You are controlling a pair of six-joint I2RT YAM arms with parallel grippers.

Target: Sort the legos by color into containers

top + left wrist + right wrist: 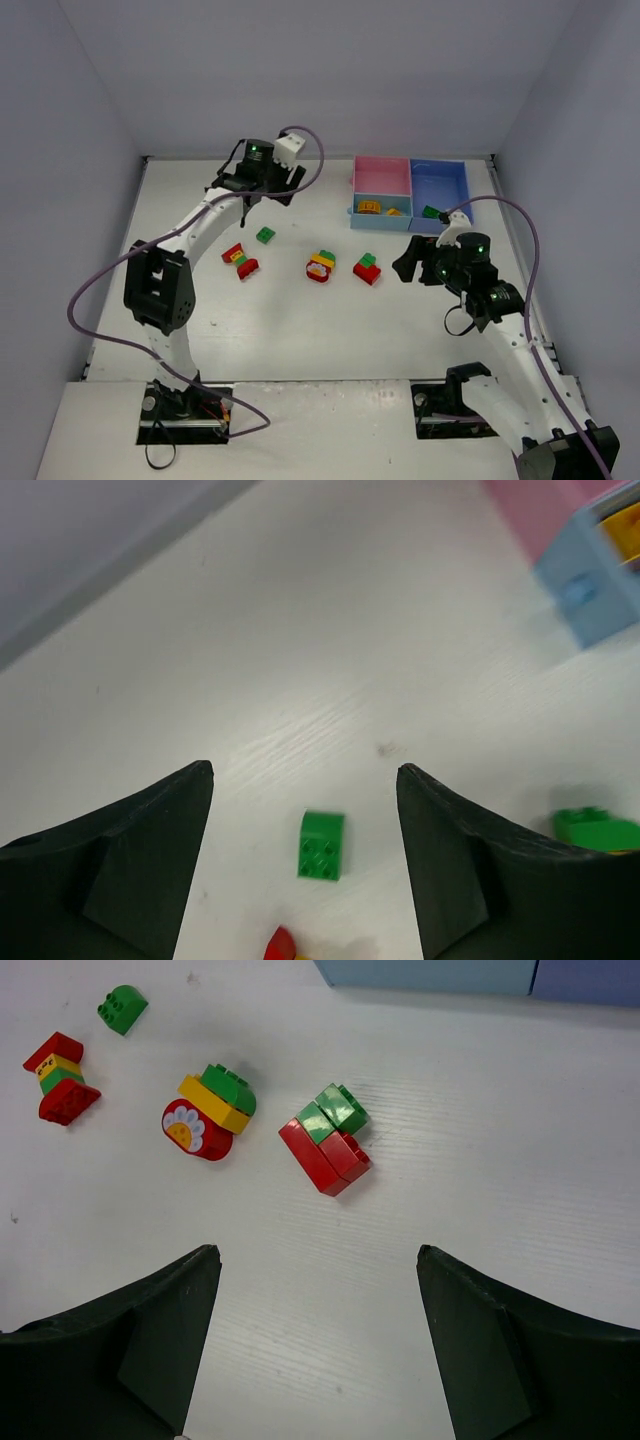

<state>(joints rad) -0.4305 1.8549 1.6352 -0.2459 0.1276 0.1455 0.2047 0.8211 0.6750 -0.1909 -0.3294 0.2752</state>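
Our left pincer (305,772) and right pincer (318,1252) gape apart, empty; we judge sorting barely begun: few bricks (369,207) sit in the trays (381,178), while clumps (321,266) and a green brick (265,235) wait on the table (300,330)

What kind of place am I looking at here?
Probably a robotics lab test cell: a white table boxed in by plain grey panels, two bolted-down arms, and toy bricks beside sorting trays.

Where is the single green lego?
The green lego lies left of centre in the top view, between the left fingers and a red-green-yellow clump.
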